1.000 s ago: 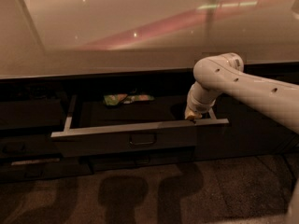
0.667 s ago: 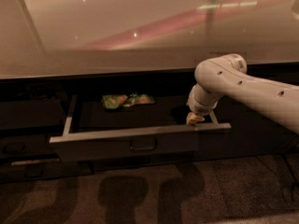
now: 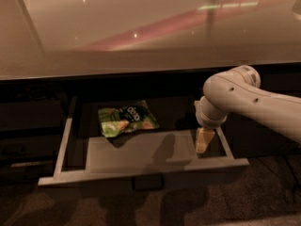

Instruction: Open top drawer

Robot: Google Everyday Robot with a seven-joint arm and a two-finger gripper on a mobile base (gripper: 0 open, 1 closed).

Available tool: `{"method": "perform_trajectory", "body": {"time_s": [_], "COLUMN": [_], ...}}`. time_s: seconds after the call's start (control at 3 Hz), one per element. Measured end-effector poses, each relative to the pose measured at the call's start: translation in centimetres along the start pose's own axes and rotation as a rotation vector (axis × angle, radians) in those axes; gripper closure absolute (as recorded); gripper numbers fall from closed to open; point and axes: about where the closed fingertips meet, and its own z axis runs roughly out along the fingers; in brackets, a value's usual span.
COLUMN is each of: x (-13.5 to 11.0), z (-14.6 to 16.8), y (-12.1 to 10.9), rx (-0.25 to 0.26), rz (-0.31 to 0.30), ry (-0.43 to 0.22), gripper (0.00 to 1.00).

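Bench (image 3: 141, 41): pale glossy top, spans the upper view. The top drawer (image 3: 141, 173) below it stands well out, with its grey floor and both side rails showing. Judged near full travel.

Arm (image 3: 254, 100): white, enters from the right and bends down into the drawer. The tool (image 3: 204, 140) hangs inside the right front corner, just behind the front panel and close to the right wall. Fingers, apart or together: cannot tell.

Step in hand: finishing the pull.
- Draw straight out along the rails, no sideways load.
- Press on the inner face of the front panel, not down on it.
- Ease off before the stop.

Green snack bag (image 3: 128, 119): lies at rear centre-left, well apart from the tool. Pull handle (image 3: 148, 182): on the outer face, centre, left of the tool and below it, not gripped.
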Motion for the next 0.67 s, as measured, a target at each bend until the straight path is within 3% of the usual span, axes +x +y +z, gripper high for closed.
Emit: {"method": "perform_trajectory", "body": {"time_s": [0.67], "x": [2.2], "z": [0.3], "y": [5.5], "rx": [-0.001], "rz": [0.004], "ry": [0.088], "gripper": [0.0]}}
